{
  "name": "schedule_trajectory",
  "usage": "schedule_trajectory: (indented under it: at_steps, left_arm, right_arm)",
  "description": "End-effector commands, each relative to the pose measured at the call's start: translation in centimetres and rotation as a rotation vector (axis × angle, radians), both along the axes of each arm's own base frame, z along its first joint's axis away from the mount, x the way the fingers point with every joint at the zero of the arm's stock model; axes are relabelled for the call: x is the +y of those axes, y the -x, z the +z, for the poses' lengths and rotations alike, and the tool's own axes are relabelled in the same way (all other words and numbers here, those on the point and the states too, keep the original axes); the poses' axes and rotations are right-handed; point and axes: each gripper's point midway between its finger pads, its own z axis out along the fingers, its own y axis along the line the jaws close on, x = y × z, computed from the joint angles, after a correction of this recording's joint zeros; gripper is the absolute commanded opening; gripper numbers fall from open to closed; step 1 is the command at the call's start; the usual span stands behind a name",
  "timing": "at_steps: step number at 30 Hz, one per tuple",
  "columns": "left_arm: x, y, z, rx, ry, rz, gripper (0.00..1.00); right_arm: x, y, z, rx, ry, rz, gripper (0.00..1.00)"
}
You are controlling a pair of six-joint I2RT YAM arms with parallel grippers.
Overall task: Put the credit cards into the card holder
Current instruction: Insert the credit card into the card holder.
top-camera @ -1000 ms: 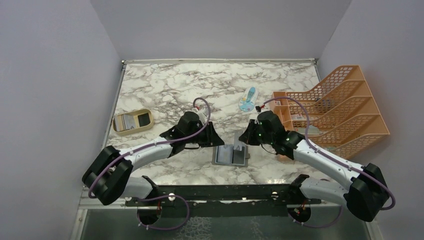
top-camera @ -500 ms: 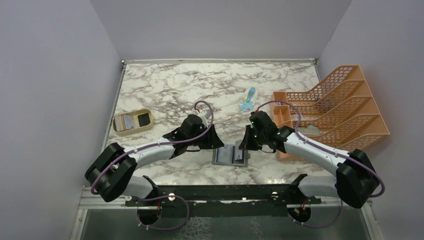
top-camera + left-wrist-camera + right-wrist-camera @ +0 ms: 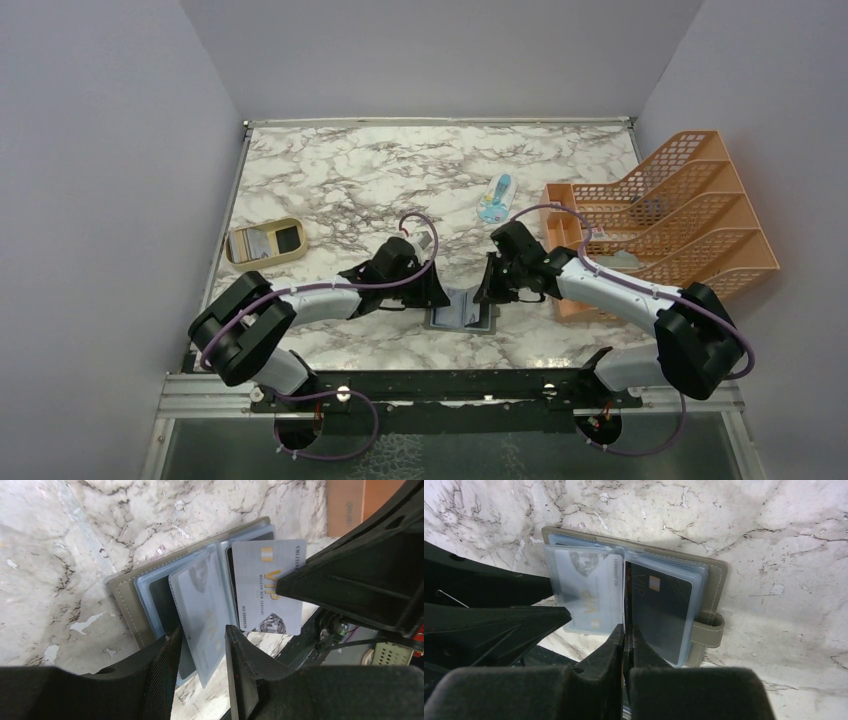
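The grey card holder point(image 3: 460, 318) lies open on the marble between both arms. In the left wrist view its cover point(image 3: 125, 600) and pale blue sleeves show, one sleeve point(image 3: 200, 600) with a pale card inside. My left gripper point(image 3: 202, 631) stands open, that sleeve's lower edge loose between its fingers. My right gripper point(image 3: 625, 632) is shut on a grey VIP credit card point(image 3: 267, 585), held edge-on over the holder's middle. A dark card point(image 3: 659, 610) sits in a right-hand sleeve beside the tab clasp point(image 3: 706, 632).
A tan oval tray point(image 3: 265, 243) holding cards sits at the left edge. An orange mesh file rack point(image 3: 680, 220) fills the right side. A blue-and-white packet point(image 3: 494, 199) lies behind the right arm. The two grippers point(image 3: 437, 295) point(image 3: 485, 292) are close together over the holder.
My left gripper's jaws have opened wider and its arm has come down. The right arm has come down, bringing the held card closer to the holder.
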Motion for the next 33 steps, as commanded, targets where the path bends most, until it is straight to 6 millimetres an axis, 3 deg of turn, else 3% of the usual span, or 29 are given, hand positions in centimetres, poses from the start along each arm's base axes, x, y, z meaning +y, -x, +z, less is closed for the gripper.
schedule_trajectory:
  at_steps: [1, 14, 21, 27, 33]
  left_arm:
    - [-1.3, 0.3, 0.0, -0.012, 0.014, -0.034, 0.40]
    - [-5.8, 2.0, 1.8, -0.026, 0.054, -0.103, 0.38]
    - [-2.8, 0.8, 0.3, -0.079, -0.131, -0.024, 0.38]
    - [-1.1, -0.5, 1.6, -0.170, -0.171, 0.036, 0.36]
    - [2.6, -2.0, -0.1, -0.218, -0.392, 0.101, 0.40]
  right_arm:
    - [-0.2, -0.1, -0.2, 0.015, 0.019, -0.022, 0.01]
    - [-0.1, -0.2, -1.1, -0.031, -0.007, -0.002, 0.01]
    - [0.4, 0.0, -1.8, -0.059, -0.039, 0.063, 0.01]
    - [0.3, 0.0, -2.4, -0.090, -0.038, 0.097, 0.01]
    - [0.9, -0.1, -1.9, -0.107, -0.060, 0.137, 0.01]
